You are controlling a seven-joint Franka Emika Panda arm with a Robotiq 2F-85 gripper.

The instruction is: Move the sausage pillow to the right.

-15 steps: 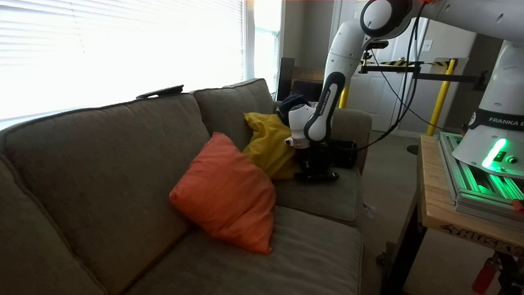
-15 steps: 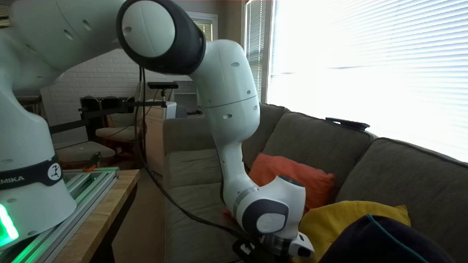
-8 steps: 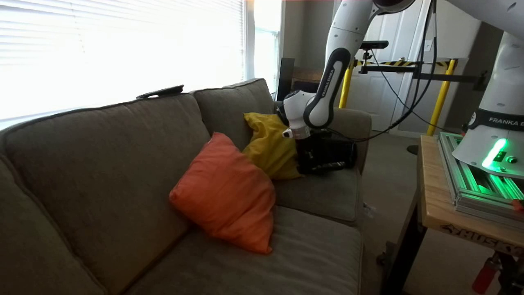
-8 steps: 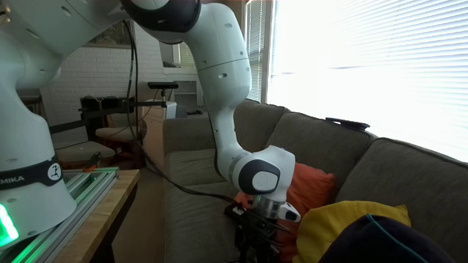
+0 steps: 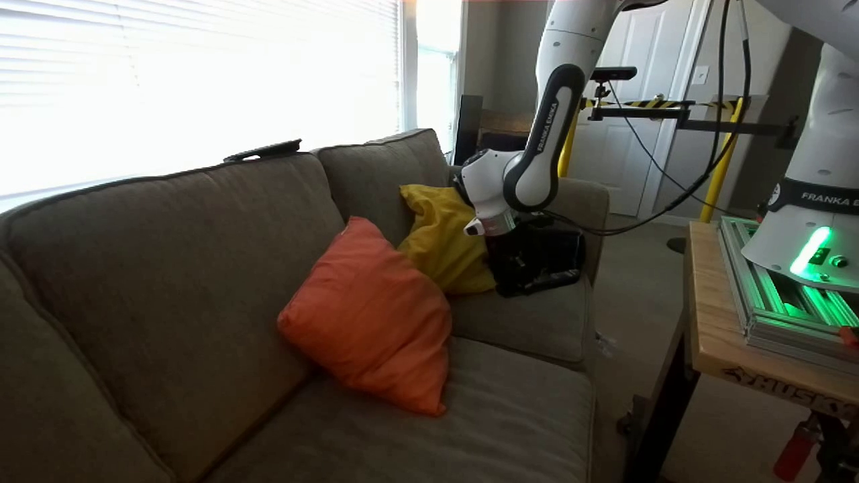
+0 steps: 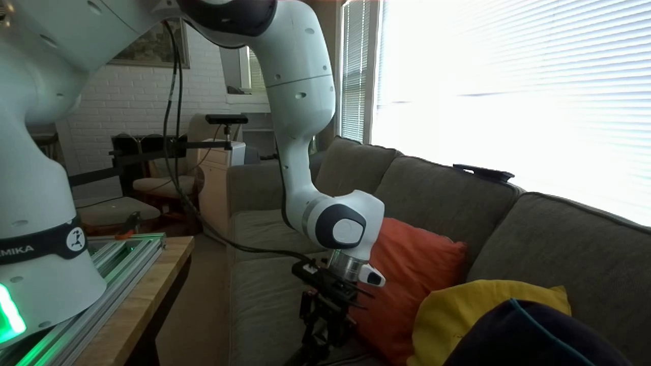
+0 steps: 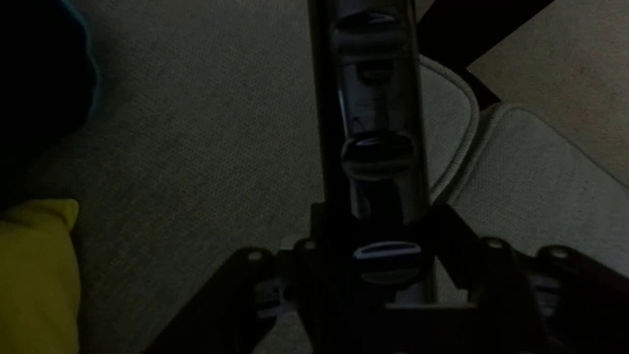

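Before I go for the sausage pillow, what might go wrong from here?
A dark bar shows between the jaws of the gripper, clamped or not I can't tell; it might block a grasp. The sausage pillow sits close to the yellow cushion, so moving it may drag that too. The wrist view is dark and shows only part of the sausage pillow, so your aim could be off.
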